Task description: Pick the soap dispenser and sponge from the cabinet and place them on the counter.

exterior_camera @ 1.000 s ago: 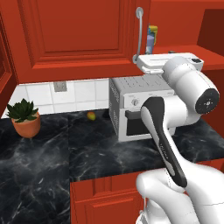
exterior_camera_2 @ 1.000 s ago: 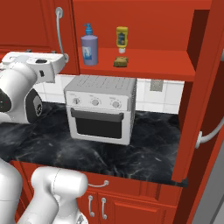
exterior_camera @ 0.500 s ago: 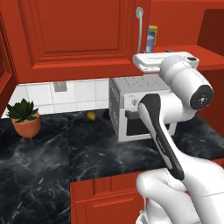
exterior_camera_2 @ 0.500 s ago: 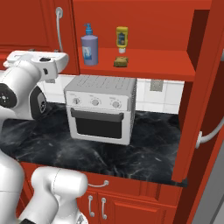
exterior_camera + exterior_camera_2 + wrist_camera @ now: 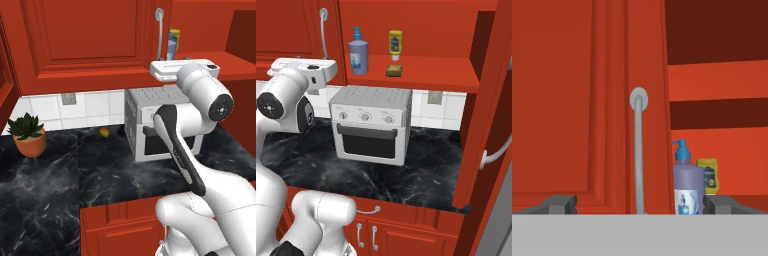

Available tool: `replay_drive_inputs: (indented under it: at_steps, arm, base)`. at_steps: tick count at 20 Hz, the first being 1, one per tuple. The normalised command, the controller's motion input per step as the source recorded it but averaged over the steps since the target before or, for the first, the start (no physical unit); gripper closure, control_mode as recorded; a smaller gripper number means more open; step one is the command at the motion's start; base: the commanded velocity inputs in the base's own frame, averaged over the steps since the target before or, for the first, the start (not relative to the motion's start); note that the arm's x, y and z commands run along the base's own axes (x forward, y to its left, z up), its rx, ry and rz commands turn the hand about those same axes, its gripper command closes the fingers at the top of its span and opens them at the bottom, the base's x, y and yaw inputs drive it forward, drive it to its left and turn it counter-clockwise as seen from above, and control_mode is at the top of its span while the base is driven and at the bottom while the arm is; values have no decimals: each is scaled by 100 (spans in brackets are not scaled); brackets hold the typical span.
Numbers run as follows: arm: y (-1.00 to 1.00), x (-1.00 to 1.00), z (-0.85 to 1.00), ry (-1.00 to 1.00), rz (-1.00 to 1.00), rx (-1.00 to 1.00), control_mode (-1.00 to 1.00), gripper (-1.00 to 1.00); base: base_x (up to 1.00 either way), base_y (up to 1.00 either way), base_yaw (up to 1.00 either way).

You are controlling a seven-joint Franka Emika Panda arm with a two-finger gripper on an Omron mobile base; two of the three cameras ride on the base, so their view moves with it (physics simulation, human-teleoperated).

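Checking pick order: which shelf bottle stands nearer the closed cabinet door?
The soap dispenser, lavender with a blue pump; the yellow squeeze bottle stands farther along.

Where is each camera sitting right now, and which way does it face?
Left base view: behind the arm to its left, looking forward over the arm at the toaster oven and counter.
Right base view: behind to its right, facing the open cabinet with soap dispenser and sponge; arm at left.
Hand view: on the hand, looking past a door handle; fingertips wide apart.
All share the soap dispenser.
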Motion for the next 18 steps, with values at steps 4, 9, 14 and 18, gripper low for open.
replay_drive_inputs:
  at_steps: [4,9,14,18]
  arm:
    - [4,30,-7,0,0,0,-100,-100]
    - [6,32,-6,0,0,0,-100,-100]
    - [13,36,-6,0,0,0,-100,-100]
    - [7,35,-2,0,0,0,-100,-100]
  base:
    - [0,0,0]
    - [0,0,0]
    - [0,0,0]
    - [0,0,0]
